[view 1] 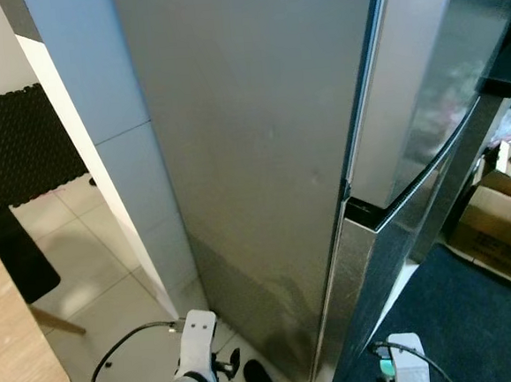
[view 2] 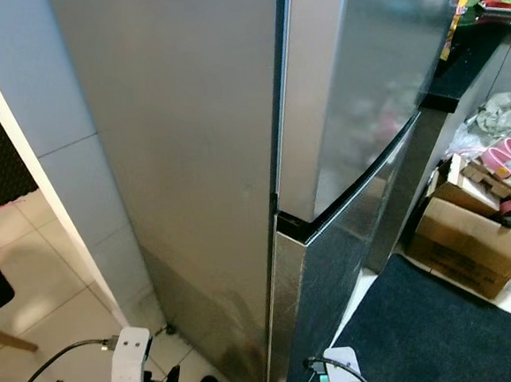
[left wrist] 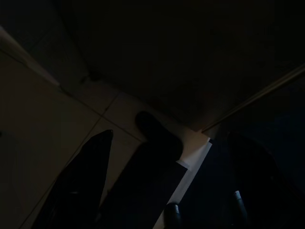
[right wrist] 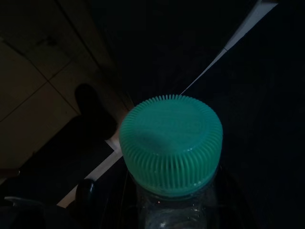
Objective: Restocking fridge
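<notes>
fridge (view 1: 262, 155): tall silver two-door unit, both doors closed, seen from its corner; grey side panel faces the camera, glossy door fronts run off to the right; dark seam between upper and lower door.
bottle (right wrist: 171, 148): clear plastic with ribbed green cap, in the right wrist view; a bit of green also shows at the right wrist in the head views.
bottle axis: long axis runs along the right gripper's fingers, cap end pointing toward the wrist camera, with the dark mat and floor edge beyond.
right gripper (right wrist: 171, 210): low at the fridge's door side, over the mat; jaws pinching the bottle below the cap, fingers mostly lost in dark.
left gripper (left wrist: 157, 191): low near the fridge's bottom corner over floor tiles; very dark, jaws spread, nothing between them.
floor mat (view 2: 426, 337): dark blue, in front of the fridge doors.
cardboard box (view 2: 459, 241): on the floor right of the fridge, pink slippers (view 2: 505, 155) above it.
desk (view 1: 11, 352): light wood edge at far left.
tiled pillar (view 1: 108, 123): pale, just left of the fridge.
</notes>
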### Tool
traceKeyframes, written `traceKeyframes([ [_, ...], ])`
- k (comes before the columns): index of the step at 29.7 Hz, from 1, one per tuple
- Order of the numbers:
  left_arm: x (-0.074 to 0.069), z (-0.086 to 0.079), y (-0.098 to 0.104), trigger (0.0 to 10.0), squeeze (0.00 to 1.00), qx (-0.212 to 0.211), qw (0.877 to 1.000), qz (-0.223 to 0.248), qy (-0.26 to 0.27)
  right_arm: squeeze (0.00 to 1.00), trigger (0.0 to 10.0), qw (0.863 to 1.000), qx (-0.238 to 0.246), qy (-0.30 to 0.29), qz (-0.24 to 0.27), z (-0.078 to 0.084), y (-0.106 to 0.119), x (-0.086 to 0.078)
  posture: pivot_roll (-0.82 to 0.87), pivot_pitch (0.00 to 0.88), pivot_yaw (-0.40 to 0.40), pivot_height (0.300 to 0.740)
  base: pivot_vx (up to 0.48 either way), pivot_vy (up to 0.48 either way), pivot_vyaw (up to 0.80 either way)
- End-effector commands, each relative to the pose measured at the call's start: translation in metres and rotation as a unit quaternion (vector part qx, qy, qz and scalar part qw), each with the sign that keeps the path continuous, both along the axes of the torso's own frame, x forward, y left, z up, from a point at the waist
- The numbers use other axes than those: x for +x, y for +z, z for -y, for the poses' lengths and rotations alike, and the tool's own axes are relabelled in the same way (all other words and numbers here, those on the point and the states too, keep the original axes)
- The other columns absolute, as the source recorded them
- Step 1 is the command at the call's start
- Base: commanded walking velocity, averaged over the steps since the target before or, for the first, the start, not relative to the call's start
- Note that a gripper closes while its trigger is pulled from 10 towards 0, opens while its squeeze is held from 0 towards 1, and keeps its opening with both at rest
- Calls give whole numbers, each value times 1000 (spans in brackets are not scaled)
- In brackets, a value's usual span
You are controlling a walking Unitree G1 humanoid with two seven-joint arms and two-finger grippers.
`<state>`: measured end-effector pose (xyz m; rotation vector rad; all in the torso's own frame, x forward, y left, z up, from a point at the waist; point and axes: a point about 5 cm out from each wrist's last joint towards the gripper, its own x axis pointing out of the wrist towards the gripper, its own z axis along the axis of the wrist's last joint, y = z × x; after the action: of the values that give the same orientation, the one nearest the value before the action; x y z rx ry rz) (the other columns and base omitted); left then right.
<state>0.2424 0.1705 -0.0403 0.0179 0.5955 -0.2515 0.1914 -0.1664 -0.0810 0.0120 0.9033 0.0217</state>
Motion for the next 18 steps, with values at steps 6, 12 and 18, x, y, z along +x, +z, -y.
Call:
traceKeyframes([
  [6,-6,1,-4,10000,0,-1,1000,-9,-5,0,10000,1000,14,-7,-13,-3,-4,-6,-14,0,13,734,0,0,0],
  [12,-6,1,-4,10000,0,-1,1000,-8,-6,0,10000,1000,17,-9,-14,-4,-4,-7,-15,0,14,734,0,0,-130],
  [18,-6,2,-4,10000,0,-2,1000,-7,-6,0,10000,1000,18,-8,-14,-4,-4,-6,-16,0,14,734,0,0,-786],
])
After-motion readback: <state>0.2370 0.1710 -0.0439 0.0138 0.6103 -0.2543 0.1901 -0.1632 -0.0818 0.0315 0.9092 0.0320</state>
